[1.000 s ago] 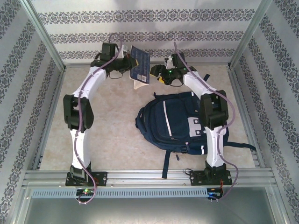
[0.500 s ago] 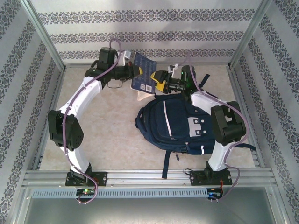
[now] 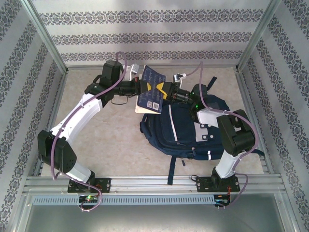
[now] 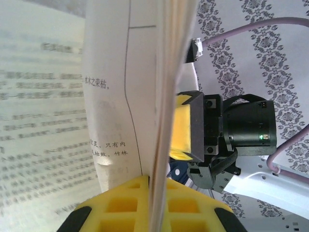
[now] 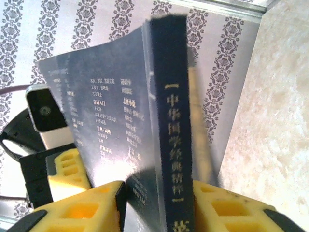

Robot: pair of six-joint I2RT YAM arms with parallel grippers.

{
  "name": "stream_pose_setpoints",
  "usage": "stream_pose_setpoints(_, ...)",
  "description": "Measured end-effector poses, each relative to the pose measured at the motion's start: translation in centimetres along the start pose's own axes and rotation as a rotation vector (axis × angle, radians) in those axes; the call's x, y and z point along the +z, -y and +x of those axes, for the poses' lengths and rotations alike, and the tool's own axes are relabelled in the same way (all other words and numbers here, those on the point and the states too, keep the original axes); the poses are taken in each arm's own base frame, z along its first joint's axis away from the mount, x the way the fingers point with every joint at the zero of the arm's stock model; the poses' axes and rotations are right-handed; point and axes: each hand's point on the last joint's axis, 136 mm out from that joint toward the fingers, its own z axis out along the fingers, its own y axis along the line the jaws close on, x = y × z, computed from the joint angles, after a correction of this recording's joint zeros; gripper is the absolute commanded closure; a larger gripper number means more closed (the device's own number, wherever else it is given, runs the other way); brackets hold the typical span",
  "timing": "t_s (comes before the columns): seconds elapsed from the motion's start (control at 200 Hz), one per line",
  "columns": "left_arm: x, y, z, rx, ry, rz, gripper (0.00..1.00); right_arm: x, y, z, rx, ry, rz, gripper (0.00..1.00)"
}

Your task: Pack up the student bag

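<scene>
two grippers now meet at one book [image 3: 151, 86], and that is what is new. a second ago the left gripper [image 3: 143, 90] held the book up alone near the far wall, with the right gripper [image 3: 163, 91] well apart from it. half a second ago the gap was nearly gone. now the left arm has stretched further across, its elbow dropping toward the near left corner, and the book has been carried right until it hangs above the far end of the student bag [image 3: 181, 131]. the bag has not moved: it lies flat on the table [image 3: 111, 135], right of centre, front pockets up, straps trailing toward the near edge. the left gripper is clamped on the book's open page edge, the leaves running down between its yellow fingers in the left wrist view. the right wrist view shows the dark spine [image 5: 174, 140] upright between the right gripper's yellow fingers [image 5: 82, 208], which sit on both sides of it and are still closing, not yet gripping it. this reads as a handover, likely so that the right arm can lower the book into the bag. whether the bag's main compartment is unzipped cannot be told from above.
</scene>
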Motion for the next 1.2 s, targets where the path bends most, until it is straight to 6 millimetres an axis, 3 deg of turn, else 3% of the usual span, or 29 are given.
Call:
stream_pose_setpoints(0.11,0.1,-0.5,0.5,-0.007,-0.006,-0.004,1.00,-0.3,-0.1,0.5,0.006,-0.004,-0.012,0.94)
stream_pose_setpoints(0.145,0.1,-0.6,0.6,-0.009,-0.007,-0.007,0.94,-0.4,-0.1,0.6,0.007,-0.003,-0.013,1.00)
stream_pose_setpoints(0.255,0.0,-0.9,0.8,-0.005,-0.006,-0.017,0.58,-0.9,-0.7,0.8,-0.001,0.012,-0.015,1.00)
stream_pose_setpoints(0.305,-0.1,-1.0,1.1,-0.007,-0.001,-0.029,0.47,-1.3,-1.2,0.9,-0.011,0.024,-0.014,1.00)
stream_pose_setpoints(0.47,-1.7,-2.5,2.6,-0.059,0.066,-0.096,0.29,-2.9,-3.7,0.8,-0.067,0.122,0.005,1.00)
stream_pose_setpoints(0.635,-3.2,-5.0,5.0,-0.229,0.208,-0.100,0.18,-3.9,-5.8,0.8,-0.120,0.285,0.043,1.00)
stream_pose_setpoints(0.665,-3.2,-5.6,5.3,-0.264,0.234,-0.094,0.12,-3.8,-6.1,1.1,-0.129,0.315,0.055,1.00)
stream_pose_setpoints(0.809,-2.5,-7.2,6.5,-0.385,0.329,-0.069,0.09,-3.6,-6.9,2.0,-0.155,0.424,0.089,1.00)
stream_pose_setpoints(1.034,-3.4,-3.3,4.7,-0.400,0.494,0.099,0.09,-4.1,-5.0,0.9,-0.126,0.569,0.158,1.00)
stream_pose_setpoints(1.199,-4.0,-2.1,3.9,-0.427,0.571,0.173,0.13,-3.6,-3.5,0.8,-0.104,0.604,0.191,1.00)
